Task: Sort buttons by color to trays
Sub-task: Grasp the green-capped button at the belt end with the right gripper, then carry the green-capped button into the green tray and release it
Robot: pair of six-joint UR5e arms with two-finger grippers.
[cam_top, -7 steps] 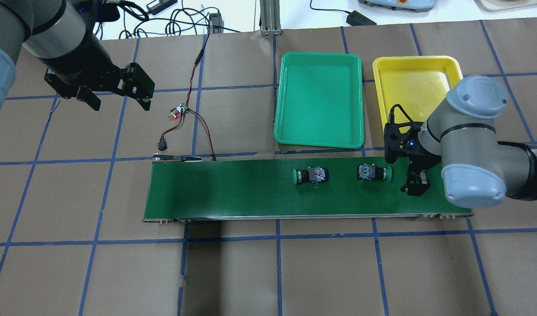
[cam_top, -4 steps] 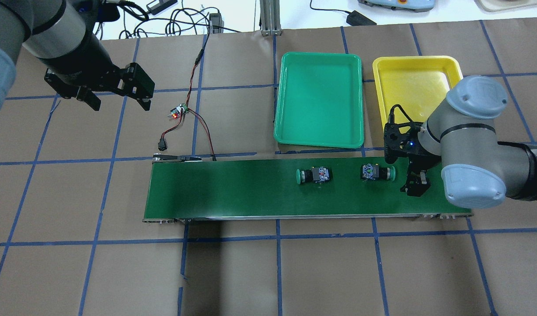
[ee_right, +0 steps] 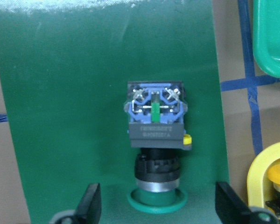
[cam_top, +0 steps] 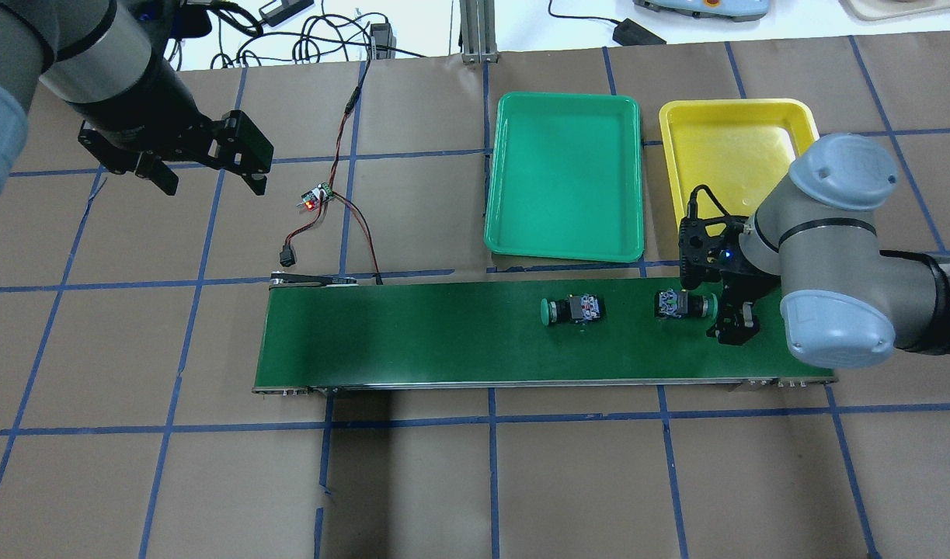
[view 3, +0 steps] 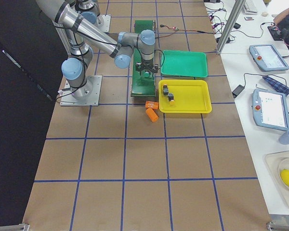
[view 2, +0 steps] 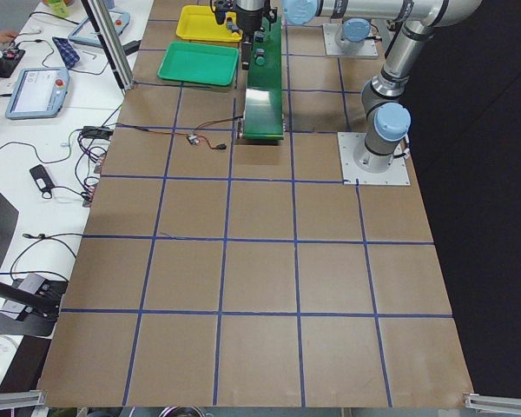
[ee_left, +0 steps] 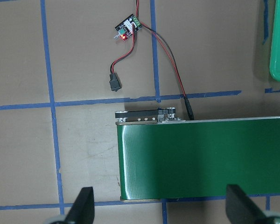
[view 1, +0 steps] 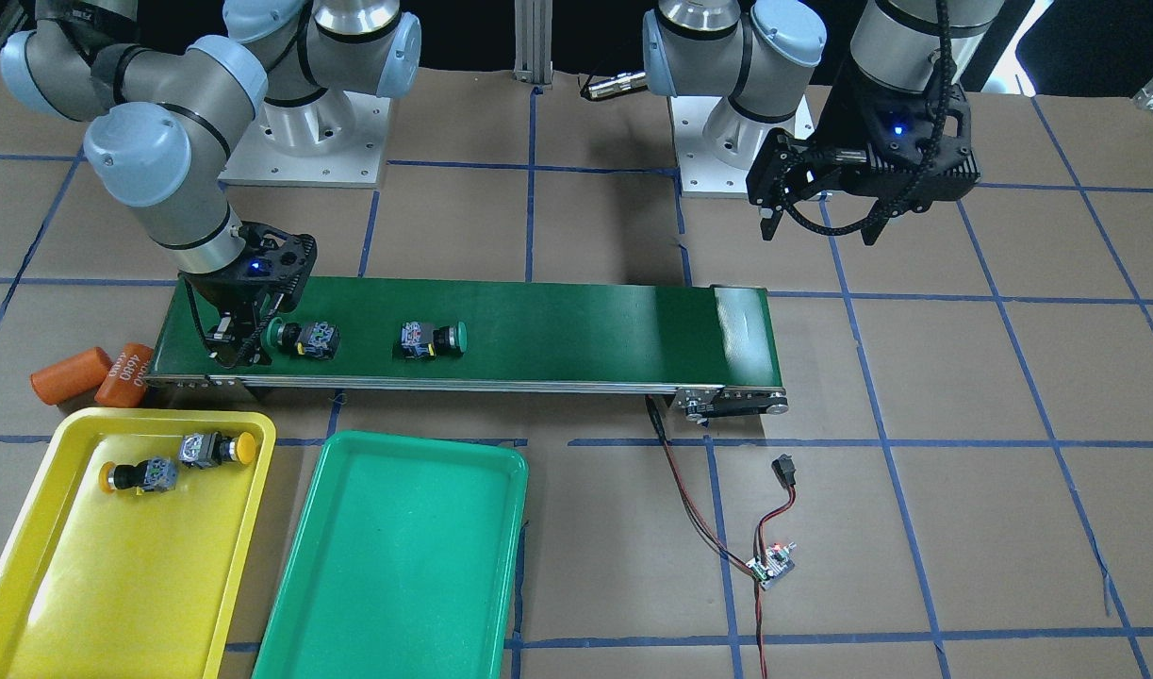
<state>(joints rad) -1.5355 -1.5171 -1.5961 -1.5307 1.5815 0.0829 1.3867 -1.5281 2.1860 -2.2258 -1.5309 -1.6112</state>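
Right wrist-mounted view: right claw [ee_right: 158, 207] spread, tips flanking the round cap of a green button [ee_right: 155, 126] lying on the belt [ee_right: 60, 93]. Closing on that cap alone could let it roll or twist free. Left claw [ee_left: 161, 207] spread, empty.

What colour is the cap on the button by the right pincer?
Green round cap, right wrist view.

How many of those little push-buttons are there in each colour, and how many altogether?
Green buttons: 2, both lying on the conveyor belt.
Yellow buttons: 2, both lying in the yellow tray.
Total: 4 buttons.
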